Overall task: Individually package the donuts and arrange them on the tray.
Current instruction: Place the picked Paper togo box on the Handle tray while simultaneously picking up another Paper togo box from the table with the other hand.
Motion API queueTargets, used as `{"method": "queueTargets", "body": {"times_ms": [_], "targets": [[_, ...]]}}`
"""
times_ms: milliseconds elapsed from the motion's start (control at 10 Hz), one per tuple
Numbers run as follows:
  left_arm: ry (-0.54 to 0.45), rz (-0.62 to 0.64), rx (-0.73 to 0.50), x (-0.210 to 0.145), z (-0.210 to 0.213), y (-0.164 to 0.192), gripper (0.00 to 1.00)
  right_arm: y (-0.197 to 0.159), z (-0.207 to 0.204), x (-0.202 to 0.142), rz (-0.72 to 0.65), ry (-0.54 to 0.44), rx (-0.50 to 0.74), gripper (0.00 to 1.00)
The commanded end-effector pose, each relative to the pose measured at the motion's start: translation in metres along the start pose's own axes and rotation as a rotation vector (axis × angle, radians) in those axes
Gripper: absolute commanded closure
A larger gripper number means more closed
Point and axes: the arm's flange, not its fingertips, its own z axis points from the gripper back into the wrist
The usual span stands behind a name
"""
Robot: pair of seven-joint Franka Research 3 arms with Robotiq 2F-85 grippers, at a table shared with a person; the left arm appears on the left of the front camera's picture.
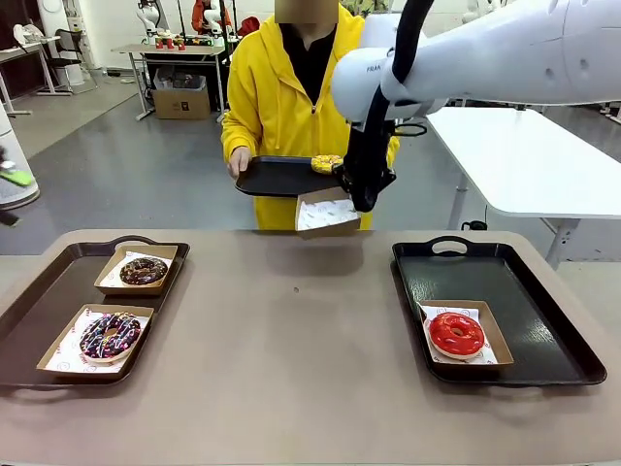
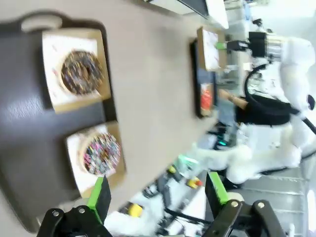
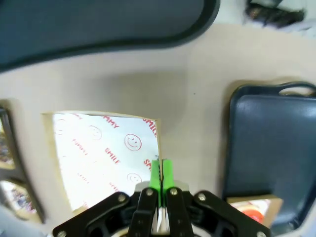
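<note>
Three of the four donuts are already being shown boxed: the chocolate sprinkled donut (image 1: 109, 335) and the yellow-flecked dark chocolate donut (image 1: 144, 271) are lying in paper-lined boxes on the left tray (image 1: 39, 301), and the glossy red donut (image 1: 456, 333) is lying boxed on the right tray (image 1: 543, 320). The yellow donut (image 1: 326, 163) is judged to be what is left; it is being offered, unboxed, on a black tray (image 1: 277, 178) held by the person (image 1: 281, 97). An empty paper-lined box (image 1: 327, 213) is being held aloft beside that tray by the right gripper (image 1: 364, 199), pinched tight on its rim, its open face tilted toward the camera. The left gripper (image 2: 157, 197) is being held wide apart, gripping nothing. As rings lying flat, the donuts are pointing nowhere; their holes are facing upward.
</note>
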Motion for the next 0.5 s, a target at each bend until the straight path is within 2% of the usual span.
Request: {"method": "queueTargets", "body": {"times_ms": [0,200,400], "targets": [[-0.057,0.099,-0.139,-0.012,0.013,0.031,0.00,0.018,0.002,0.027,-0.059,0.009,-0.020,1.00],[-0.163,0.160,-0.235,-0.046,0.022,0.054,0.00,0.022,0.004,0.035,-0.086,0.016,-0.017,1.00],[-0.241,0.211,-0.263,-0.075,0.029,0.072,0.00,0.022,-0.002,0.040,-0.102,0.034,-0.011,1.00]]}}
